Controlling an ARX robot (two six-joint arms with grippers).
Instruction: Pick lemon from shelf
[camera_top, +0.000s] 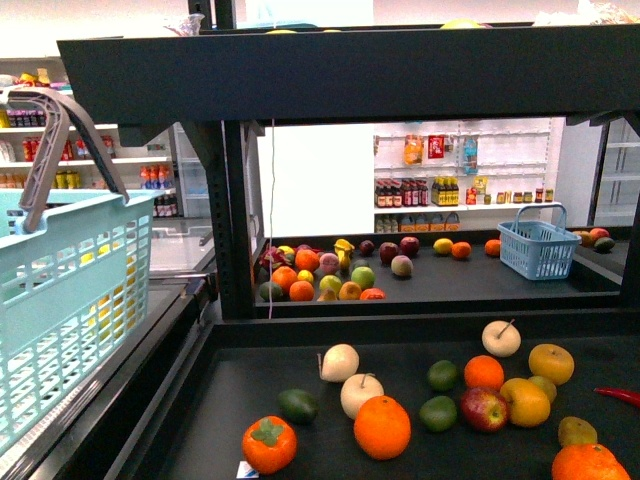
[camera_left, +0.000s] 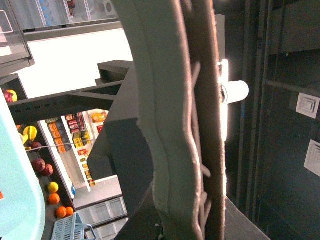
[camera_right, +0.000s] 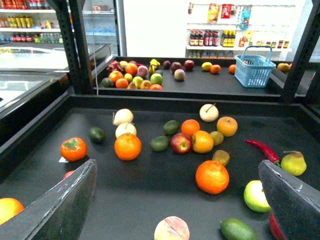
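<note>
Jaws of the right gripper (camera_right: 177, 165) are seen spread wide with nothing between them, hanging over the dark lower tray of the shelf (camera_top: 350, 75). The left jaws cannot be made out: the left wrist view is filled by a grey padded handle (camera_left: 170, 125), so whether they are spread or pressed together cannot be told. One lemon (camera_top: 443, 245) is found, lying on the far tray behind the upright posts, well apart from the right gripper, just beside a single orange (camera_top: 461, 250) and between the heaped fruit pile (camera_top: 320, 272) and the blue basket (camera_top: 539, 247). It is small at that range. Its long axis seems to run roughly across the front view, though which end carries the tip cannot be told. On the near tray three large oranges are counted (camera_right: 127, 146) (camera_right: 212, 176) (camera_right: 190, 127), and three pale round fruits (camera_right: 123, 116) (camera_right: 125, 130) (camera_right: 208, 112). Two yellow-orange apple-like fruits (camera_right: 202, 141) (camera_right: 227, 126) are also seen, with one red apple (camera_right: 181, 143) touching the nearer of them. One red chilli (camera_right: 262, 149) and one pear (camera_right: 293, 162) lie close together towards the robot's right. One teal basket (camera_top: 70, 290) is seen at the robot's left, its handle raised.
</note>
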